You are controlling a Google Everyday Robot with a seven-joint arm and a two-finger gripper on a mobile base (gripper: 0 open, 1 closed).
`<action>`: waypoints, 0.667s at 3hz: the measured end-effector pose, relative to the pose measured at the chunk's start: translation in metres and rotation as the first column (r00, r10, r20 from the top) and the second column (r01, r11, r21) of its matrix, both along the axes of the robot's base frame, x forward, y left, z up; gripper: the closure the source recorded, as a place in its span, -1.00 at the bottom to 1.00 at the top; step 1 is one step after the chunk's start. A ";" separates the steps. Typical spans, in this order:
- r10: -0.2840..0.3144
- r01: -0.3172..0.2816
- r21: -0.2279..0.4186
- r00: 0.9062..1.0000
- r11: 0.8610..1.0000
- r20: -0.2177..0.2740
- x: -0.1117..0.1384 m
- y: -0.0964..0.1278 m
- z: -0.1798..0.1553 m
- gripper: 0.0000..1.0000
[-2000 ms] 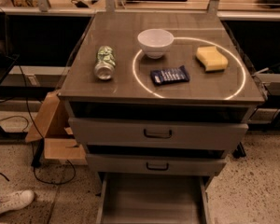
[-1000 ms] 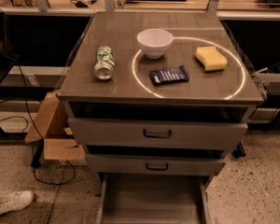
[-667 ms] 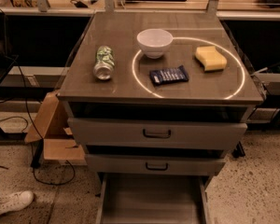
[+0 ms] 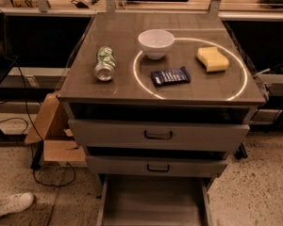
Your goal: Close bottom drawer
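- Your gripper is outside the camera view, so you cannot tell its grip.
- The bottom drawer point(image 4: 153, 205) stands pulled out beneath the middle drawer point(image 4: 156, 165).

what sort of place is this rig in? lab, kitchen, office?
Likely a lab or workshop: a metal drawer cabinet, a workbench behind it, a cardboard box and loose cable on a speckled floor. The bottom drawer stands open; the gripper is out of view.

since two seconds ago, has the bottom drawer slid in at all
No. The bottom drawer sits pulled out just as far below the middle drawer as before. The gripper is not in view.
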State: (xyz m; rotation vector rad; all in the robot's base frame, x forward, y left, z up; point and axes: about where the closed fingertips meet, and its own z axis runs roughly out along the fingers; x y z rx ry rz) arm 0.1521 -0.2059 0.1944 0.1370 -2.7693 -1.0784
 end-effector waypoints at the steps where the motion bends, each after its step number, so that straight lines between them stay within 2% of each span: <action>1: -0.012 0.012 0.007 1.000 1.000 0.011 0.003 -0.001 -0.001 1.00; 2: -0.044 0.045 0.039 0.999 0.998 -0.012 0.000 -0.005 -0.009 1.00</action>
